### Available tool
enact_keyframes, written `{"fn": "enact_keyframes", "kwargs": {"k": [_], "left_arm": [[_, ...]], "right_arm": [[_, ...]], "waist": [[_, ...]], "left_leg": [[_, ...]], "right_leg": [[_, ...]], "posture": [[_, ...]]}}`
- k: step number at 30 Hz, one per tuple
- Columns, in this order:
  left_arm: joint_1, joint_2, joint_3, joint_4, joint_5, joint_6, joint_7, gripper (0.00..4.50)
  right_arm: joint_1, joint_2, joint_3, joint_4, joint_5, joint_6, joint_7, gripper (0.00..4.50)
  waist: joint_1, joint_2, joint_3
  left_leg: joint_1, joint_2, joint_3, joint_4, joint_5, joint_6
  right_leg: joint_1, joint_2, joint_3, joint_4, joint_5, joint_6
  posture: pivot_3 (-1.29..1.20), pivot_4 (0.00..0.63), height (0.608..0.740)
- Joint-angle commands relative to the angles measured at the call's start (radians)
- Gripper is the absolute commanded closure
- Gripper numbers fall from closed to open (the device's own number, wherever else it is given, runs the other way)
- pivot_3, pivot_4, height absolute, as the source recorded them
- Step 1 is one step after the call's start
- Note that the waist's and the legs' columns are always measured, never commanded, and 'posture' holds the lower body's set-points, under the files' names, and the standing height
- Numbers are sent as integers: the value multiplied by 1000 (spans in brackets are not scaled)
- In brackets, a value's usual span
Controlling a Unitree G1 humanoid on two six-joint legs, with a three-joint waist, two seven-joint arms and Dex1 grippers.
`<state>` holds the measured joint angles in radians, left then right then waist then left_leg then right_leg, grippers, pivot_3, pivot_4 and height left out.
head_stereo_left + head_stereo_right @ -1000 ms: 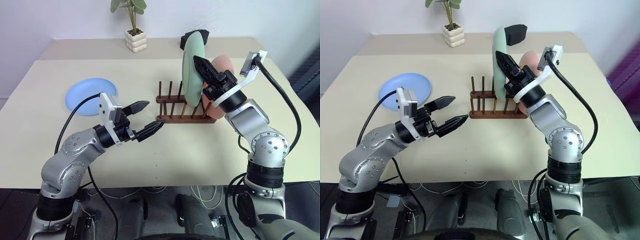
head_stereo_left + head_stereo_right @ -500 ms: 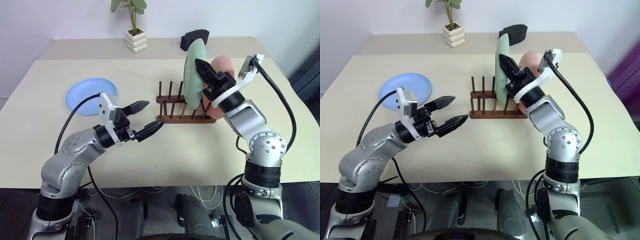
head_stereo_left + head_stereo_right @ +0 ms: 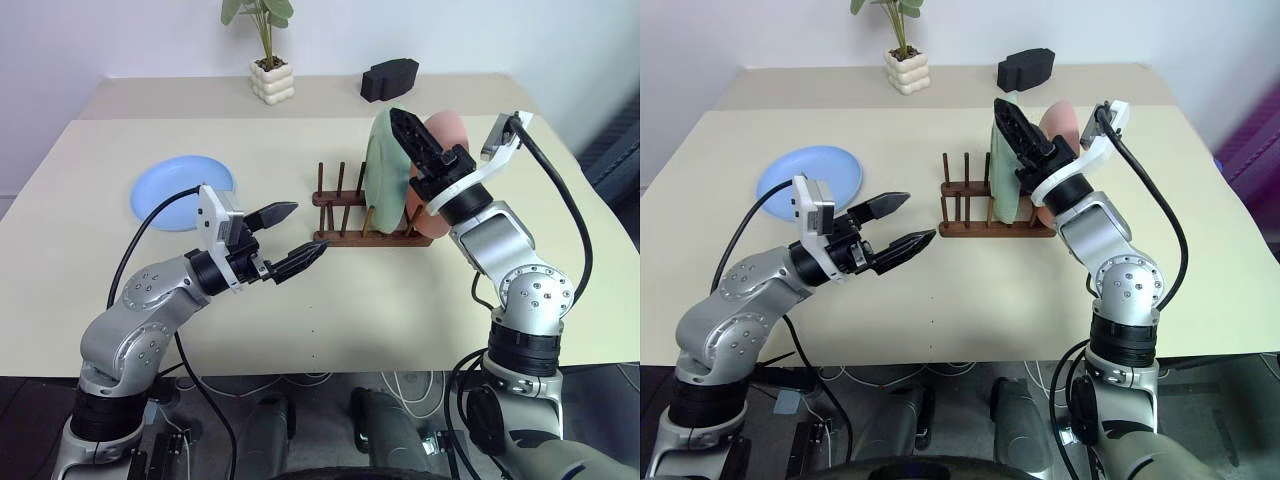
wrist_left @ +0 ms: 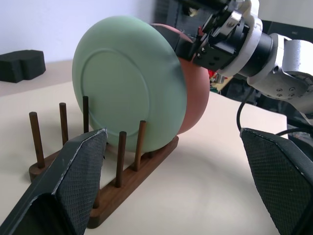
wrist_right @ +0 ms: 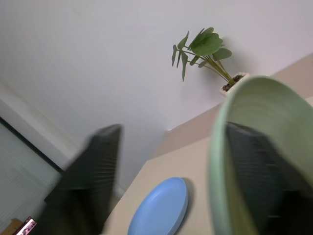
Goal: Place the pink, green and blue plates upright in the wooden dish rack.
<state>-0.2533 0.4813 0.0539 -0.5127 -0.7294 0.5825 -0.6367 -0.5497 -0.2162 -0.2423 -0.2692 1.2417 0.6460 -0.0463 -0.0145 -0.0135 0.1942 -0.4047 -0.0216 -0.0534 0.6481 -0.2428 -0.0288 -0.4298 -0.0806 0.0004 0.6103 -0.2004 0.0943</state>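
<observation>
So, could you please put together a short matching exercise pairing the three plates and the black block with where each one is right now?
Things:
1. green plate
2. pink plate
3. blue plate
4. black block

Places:
A. lying flat on the table, on the robot's left
B. at the far edge of the table, behind the wooden dish rack
C. upright in the rack, at the right gripper
D. standing in the rack behind the green plate, farther to the robot's right

Pairs: 1-C, 2-D, 3-A, 4-B

Head pair overlooks table (image 3: 300, 320); wrist cameras sit close
</observation>
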Motion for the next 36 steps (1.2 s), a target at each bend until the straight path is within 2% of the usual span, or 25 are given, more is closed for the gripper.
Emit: {"fn": "enact_keyframes", "kwargs": {"k": [1, 16, 23, 26, 31, 36], "left_arm": [[-11, 9, 12, -33, -6, -8, 0, 0], [-12, 8, 13, -30, -3, -11, 1, 0], [-15, 20, 34, -14, 5, -15, 13, 0], [-26, 19, 72, 4, -1, -17, 40, 0], [-79, 46, 172, 101, 33, -6, 138, 0], [-151, 101, 251, 252, 135, 15, 276, 0]], "right_arm": [[-10, 1, -18, -21, 10, -7, 5, 25], [-57, -44, -21, -39, -49, -20, 47, 25], [-102, -116, 12, -41, -177, -43, 154, 25], [-127, -157, 37, -47, -253, -58, 221, 25], [-164, -277, 135, -77, -403, -100, 424, 25], [-188, -348, 199, -72, -510, -142, 587, 25]], "waist": [[0, 0, 0], [0, 0, 0], [0, 0, 0], [0, 0, 0], [0, 0, 0], [0, 0, 1]], "left_leg": [[0, 0, 0, 0, 0, 0], [-1, 0, 0, 0, 0, 0], [-2, 0, 0, 0, 0, 0], [-2, 0, 0, 0, 0, 0], [-2, 0, 0, -1, 0, 0], [-2, -1, 0, -1, 0, 0]], "right_leg": [[0, 0, 0, 0, 0, 0], [-1, 0, 0, 0, -1, -1], [-2, 0, 0, -1, -1, -2], [-2, 0, 0, 0, -1, -2], [-3, 0, -1, 0, -3, 2], [-3, 0, -1, 0, -3, 2]], "posture": [[0, 150, 736], [0, 150, 736], [0, 150, 736], [0, 150, 736], [0, 150, 736], [0, 150, 736]]}}
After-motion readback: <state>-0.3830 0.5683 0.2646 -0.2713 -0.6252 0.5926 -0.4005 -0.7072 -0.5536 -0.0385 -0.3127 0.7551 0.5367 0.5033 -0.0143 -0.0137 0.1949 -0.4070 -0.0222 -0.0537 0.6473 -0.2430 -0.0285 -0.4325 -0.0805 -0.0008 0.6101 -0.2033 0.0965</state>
